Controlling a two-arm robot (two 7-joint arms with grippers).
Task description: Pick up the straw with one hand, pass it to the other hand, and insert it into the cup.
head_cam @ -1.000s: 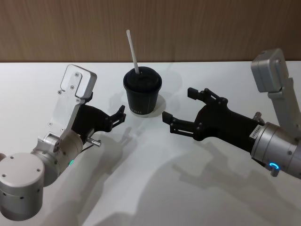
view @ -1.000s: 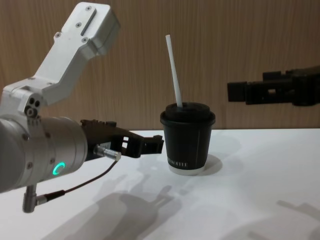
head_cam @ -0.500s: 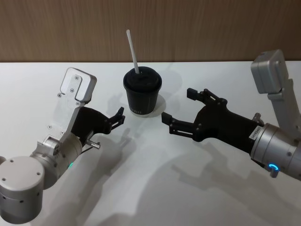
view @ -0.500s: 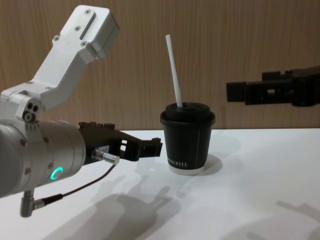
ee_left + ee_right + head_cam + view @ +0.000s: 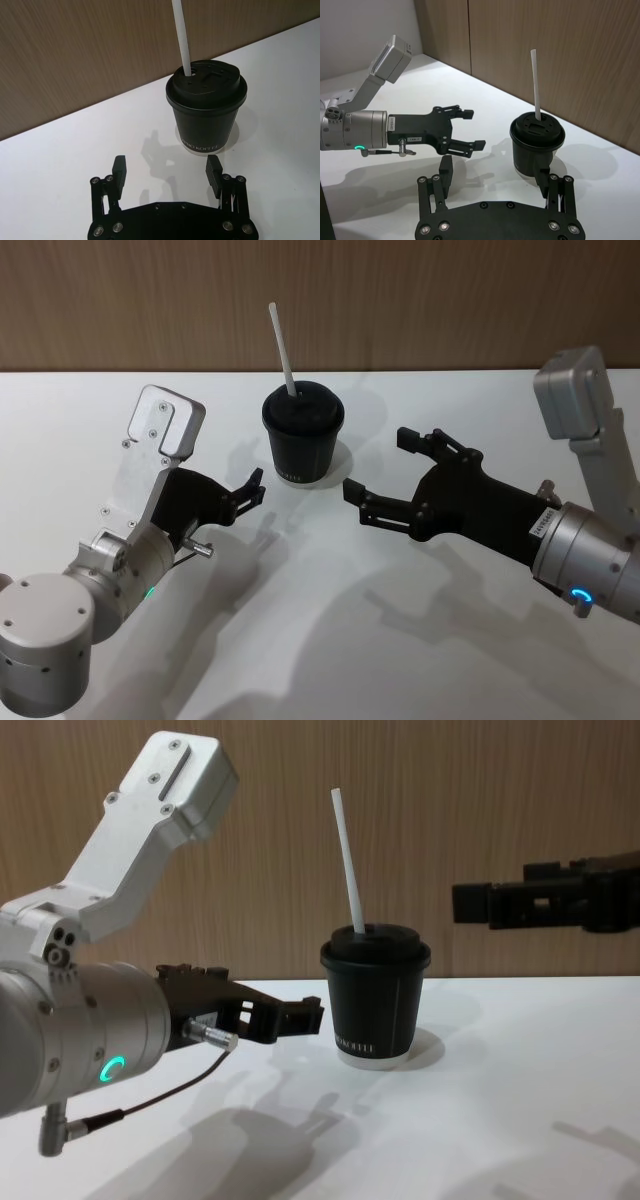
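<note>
The black lidded cup point(image 5: 303, 445) stands upright on the white table, toward the back. The white straw point(image 5: 281, 345) sticks through its lid and leans slightly left. My left gripper point(image 5: 256, 487) hovers open just left of the cup, holding nothing; its wrist view shows the cup point(image 5: 206, 120) and straw point(image 5: 181, 37) ahead of the spread left gripper point(image 5: 166, 164). My right gripper point(image 5: 378, 462) is open and empty to the right of the cup, above the table. From the chest, the cup point(image 5: 375, 1005) sits between the left gripper point(image 5: 310, 1008) and the higher right gripper point(image 5: 470, 905).
A wooden wall point(image 5: 400, 300) runs along the table's far edge behind the cup. The white table point(image 5: 330, 620) stretches bare toward me between the two arms. The right wrist view shows the left gripper point(image 5: 473, 129) across from the cup point(image 5: 536, 150).
The left gripper has eased back a little from the cup. The cup, straw and right gripper stay where they were.
</note>
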